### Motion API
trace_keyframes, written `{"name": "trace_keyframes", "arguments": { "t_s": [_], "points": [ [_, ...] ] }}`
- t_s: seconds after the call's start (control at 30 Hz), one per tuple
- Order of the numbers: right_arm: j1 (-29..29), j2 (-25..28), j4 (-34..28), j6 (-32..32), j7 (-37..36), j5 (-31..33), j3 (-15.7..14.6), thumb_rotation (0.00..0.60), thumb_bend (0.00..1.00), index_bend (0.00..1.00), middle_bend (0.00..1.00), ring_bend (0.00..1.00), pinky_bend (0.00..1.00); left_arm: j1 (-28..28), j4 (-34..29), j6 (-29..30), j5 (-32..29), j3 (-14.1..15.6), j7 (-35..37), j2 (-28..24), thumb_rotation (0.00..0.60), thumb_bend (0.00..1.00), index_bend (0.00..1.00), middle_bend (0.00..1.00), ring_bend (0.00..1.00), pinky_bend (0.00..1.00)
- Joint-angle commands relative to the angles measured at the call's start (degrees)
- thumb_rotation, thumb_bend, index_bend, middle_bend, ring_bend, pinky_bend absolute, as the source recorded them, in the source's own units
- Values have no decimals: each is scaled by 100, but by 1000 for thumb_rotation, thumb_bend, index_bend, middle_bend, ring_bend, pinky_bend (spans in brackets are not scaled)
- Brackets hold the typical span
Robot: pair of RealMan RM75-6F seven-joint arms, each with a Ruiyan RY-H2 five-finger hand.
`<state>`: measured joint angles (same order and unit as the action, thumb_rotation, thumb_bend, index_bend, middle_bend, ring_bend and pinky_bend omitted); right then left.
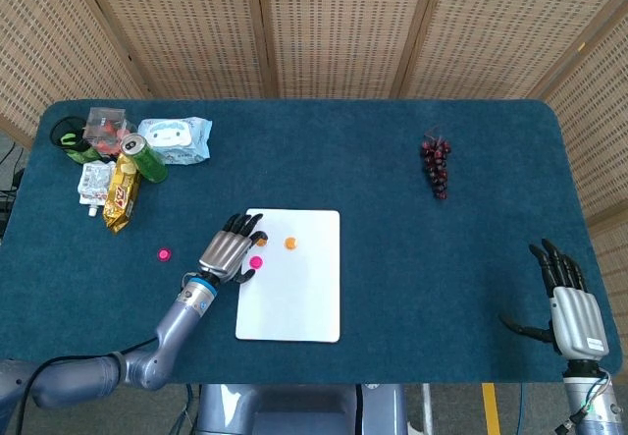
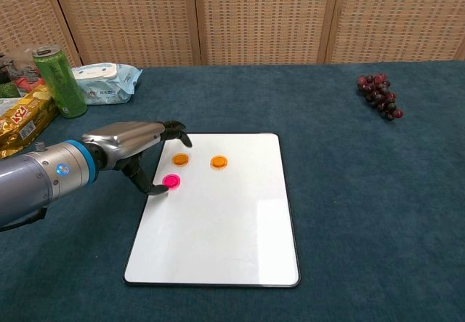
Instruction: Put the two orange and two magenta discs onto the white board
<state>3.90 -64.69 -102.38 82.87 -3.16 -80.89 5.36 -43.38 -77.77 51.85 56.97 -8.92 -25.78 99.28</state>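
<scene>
The white board point(image 1: 294, 298) point(image 2: 218, 227) lies flat at the table's middle front. Two orange discs point(image 2: 180, 159) point(image 2: 219, 162) rest on its far end; the head view shows both orange discs, one being partly hidden by my fingers. One magenta disc point(image 1: 256, 262) point(image 2: 171, 181) lies on the board near its left edge. My left hand point(image 1: 228, 251) point(image 2: 131, 144) hovers beside it, fingers lifted and spread, thumb tip just left of the disc. A second magenta disc point(image 1: 164, 254) sits on the cloth to the left. My right hand point(image 1: 569, 302) rests open at the front right.
A green can point(image 2: 59, 81), a yellow snack pack point(image 2: 25, 118) and a wipes pack point(image 2: 105, 82) crowd the far left corner. A bunch of dark grapes point(image 1: 436, 165) point(image 2: 378, 95) lies at the far right.
</scene>
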Motion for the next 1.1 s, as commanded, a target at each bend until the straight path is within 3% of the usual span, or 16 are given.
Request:
{"name": "trace_keyframes", "arguments": {
  "t_s": [0.03,0.27,0.4,0.57,0.8,1.1],
  "points": [
    [0,0,-1,-2,-2,4,1,600,131,0,0,0,0,0,-23,5,27,3,42,-22,600,296,92,0,0,0],
    [3,7,3,-11,-21,7,1,600,131,0,0,0,0,132,-212,219,219,58,182,-296,600,300,119,0,0,0],
    [3,7,1,-9,-2,-6,-6,600,131,0,0,0,0,527,-252,597,341,275,296,-867,600,302,226,0,0,0],
    [-1,-5,-9,10,52,-8,-7,600,131,0,0,0,0,817,-50,602,534,441,844,-1223,600,305,346,0,0,0],
    [-11,-24,-23,35,106,0,-5,600,131,0,0,0,0,1042,453,366,755,592,1559,-1383,600,312,353,0,0,0],
    [-9,-24,-33,24,118,25,1,600,131,0,0,0,0,1100,859,192,1002,651,1830,-1417,600,316,357,0,0,0]
  ]
}}
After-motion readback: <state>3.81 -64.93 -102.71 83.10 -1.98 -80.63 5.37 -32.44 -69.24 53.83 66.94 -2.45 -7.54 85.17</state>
